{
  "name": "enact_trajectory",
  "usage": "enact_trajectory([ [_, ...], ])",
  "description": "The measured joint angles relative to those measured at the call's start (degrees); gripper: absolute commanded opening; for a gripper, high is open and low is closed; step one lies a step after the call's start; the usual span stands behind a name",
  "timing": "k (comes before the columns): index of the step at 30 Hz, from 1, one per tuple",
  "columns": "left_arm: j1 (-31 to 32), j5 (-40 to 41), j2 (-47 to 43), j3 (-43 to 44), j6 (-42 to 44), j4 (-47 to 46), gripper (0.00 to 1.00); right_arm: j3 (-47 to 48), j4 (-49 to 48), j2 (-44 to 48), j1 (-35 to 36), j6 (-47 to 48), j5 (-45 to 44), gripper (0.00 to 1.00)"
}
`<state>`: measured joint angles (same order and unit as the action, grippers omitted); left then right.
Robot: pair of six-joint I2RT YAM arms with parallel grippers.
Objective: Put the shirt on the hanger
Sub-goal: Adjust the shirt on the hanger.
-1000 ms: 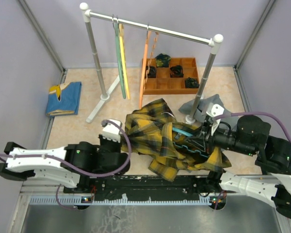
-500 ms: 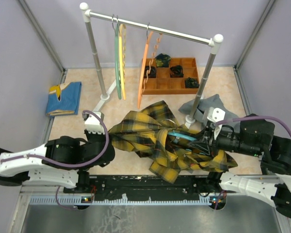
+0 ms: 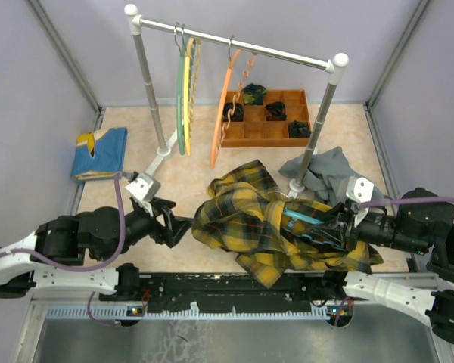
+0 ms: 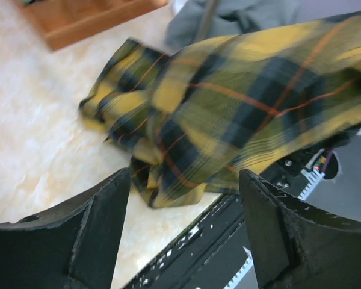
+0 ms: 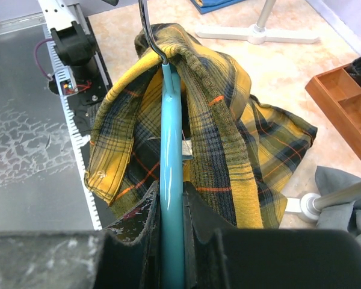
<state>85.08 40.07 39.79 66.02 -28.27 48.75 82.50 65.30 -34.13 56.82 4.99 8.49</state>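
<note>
Your right tool (image 5: pixel 171 212) is clamped on the lower end of the teal hanger (image 5: pixel 170 156), which runs straight away from the wrist camera to its metal hook (image 5: pixel 149 27). The plaid flannel shirt (image 3: pixel 246 223) is draped over the hanger near the hook. It hangs in loose folds on both sides, and its lower part hangs in the air above the bench (image 3: pixel 136 189) in front of the right arm.

Your left tool (image 3: pixel 178 224) has its fingers apart with nothing between them. It sits just beside the shirt's left edge without touching it.

Expect the flannel to be soft and limp with some weight. It will sag, fold over itself and probably slide along the smooth plastic if pulled sideways. The hanger looks thin, stiff and light, so a hard tug on the cloth could twist it in the right tool's grip.

Take hold at a doubled edge such as the collar or a shoulder seam, not in the middle of a panel, where you would likely pinch several layers. From these views you cannot tell which fold is the collar.
</note>
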Motion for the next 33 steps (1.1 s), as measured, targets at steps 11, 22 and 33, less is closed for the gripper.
enact_trajectory([
  [11,0.00,-19.45,20.00,11.78,23.30,-12.11,0.84,-1.42,-0.79,-0.07,0.00,0.44,7.63,0.00],
  [22,0.04,-30.38,25.07,15.89,31.63,-14.32,0.50,-1.44,-2.12,0.39,0.00,0.33,14.56,0.00],
  [33,0.94,-37.75,26.62,16.31,33.99,-14.56,0.00,-1.49,-1.64,1.11,-0.22,-0.07,14.67,0.20],
])
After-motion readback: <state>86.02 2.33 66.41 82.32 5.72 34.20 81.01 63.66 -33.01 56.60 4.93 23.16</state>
